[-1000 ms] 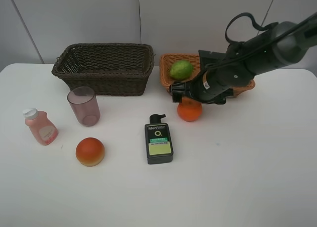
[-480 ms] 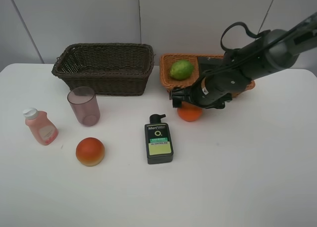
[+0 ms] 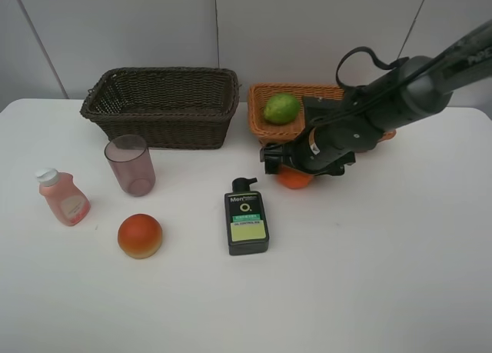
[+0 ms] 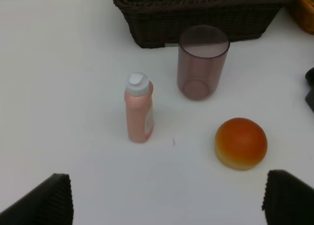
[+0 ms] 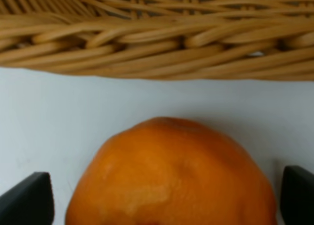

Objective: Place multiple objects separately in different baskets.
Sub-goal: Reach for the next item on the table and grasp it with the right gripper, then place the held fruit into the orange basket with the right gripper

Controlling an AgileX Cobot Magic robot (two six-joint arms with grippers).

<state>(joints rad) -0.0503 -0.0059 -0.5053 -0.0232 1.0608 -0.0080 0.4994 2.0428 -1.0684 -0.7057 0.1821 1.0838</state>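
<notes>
Right wrist view: right hand (image 5: 159,199) spread apart around the tangerine (image 5: 171,166), beside the tan basket (image 5: 147,34).

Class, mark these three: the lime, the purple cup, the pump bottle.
lime (image 3: 281,108), high view, middle of its green skin.
purple cup (image 3: 131,167), high view, middle of its side wall.
pump bottle (image 3: 247,228), high view, on its yellow-green label.

On the desk (image 3: 384,276), the deeper basket (image 3: 160,126) sits left of the shallower basket (image 3: 256,114), which holds the lime (image 3: 281,108); the tangerine (image 3: 294,178) lies just before it.
</notes>
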